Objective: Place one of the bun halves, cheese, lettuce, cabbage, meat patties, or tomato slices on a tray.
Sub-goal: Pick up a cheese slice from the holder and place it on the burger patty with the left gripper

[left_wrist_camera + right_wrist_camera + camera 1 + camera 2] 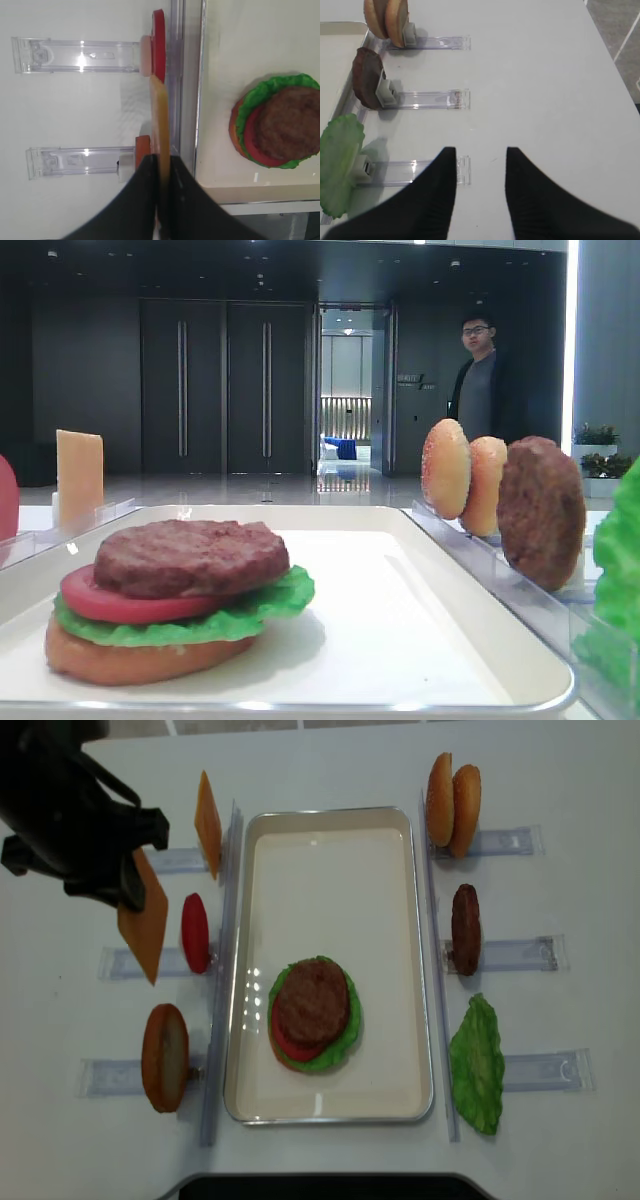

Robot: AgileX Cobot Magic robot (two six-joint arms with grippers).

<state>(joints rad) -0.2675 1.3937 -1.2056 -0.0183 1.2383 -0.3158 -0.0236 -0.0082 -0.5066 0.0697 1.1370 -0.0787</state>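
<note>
The stack [170,600] sits nearest the low camera, in the near left part of the tray [380,920]: a bun half at the bottom, then lettuce, a tomato slice and a patty on top. Nothing else lies in the white tray, whose long axis runs away from the robot. Clear racks [505,842] flank it on the desk [560,780], three on each side. On the right they hold a pair of bun halves [452,790] standing on edge together, one patty [465,928] on edge, and one lettuce leaf [478,1063]. On the left stand one cheese slice [208,824] at the far end, one tomato slice [195,932] in the middle, and one bun half [165,1057] nearest the robot. Counted with the stack: four bun halves, two patties, two lettuce pieces, two tomato slices, two cheese slices. The second cheese [145,920] is pinched in the left hand [161,172], its fingers clenched on the slice's edge; it hangs above the desk left of the tray, beside the middle rack and close to the tomato slice. In the left wrist view it shows edge-on, as a thin strip reaching forward from the fingers, its flat faces turned sideways. The right hand [481,165] is released, fingers spread and holding nothing, over bare desk near the lettuce rack.
</note>
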